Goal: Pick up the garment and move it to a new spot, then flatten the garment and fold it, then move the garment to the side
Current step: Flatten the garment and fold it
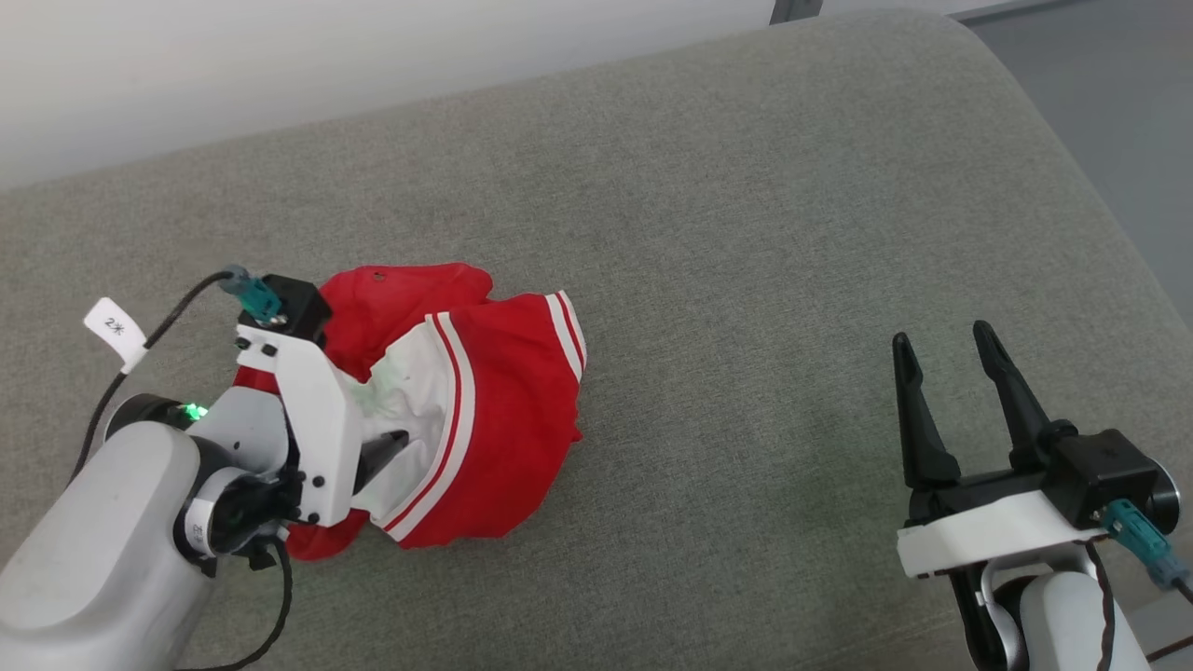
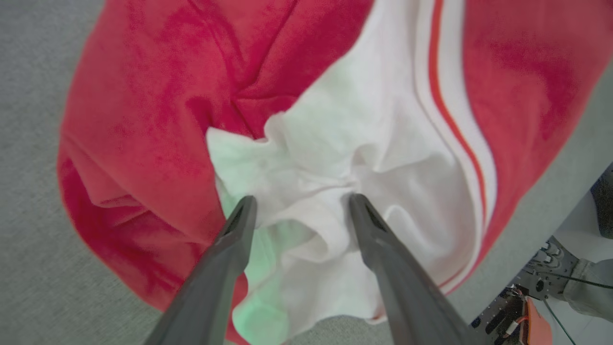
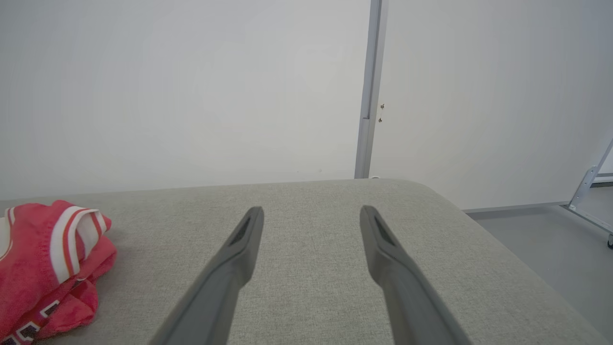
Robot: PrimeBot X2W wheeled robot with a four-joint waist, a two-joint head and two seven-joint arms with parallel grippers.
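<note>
Jersey (image 1: 485, 410) found crumpled at left centre of grey cushion (image 1: 746, 233).
Left gripper (image 2: 301, 203) is seen spread, tips against its white fabric, nothing clamped; right gripper (image 1: 941, 335) is held spread and empty at lower right.

Small red-and-white jersey garment (image 3: 43, 268) cut off at frame edge, dark lettering (image 3: 26, 330) half hidden; left gripper (image 1: 396, 443) fingers largely behind its mount

One garment (image 1: 503, 410), one left pincer (image 2: 301, 200), one right pincer (image 1: 941, 335), seemingly one grey cushion (image 1: 746, 233).
</note>
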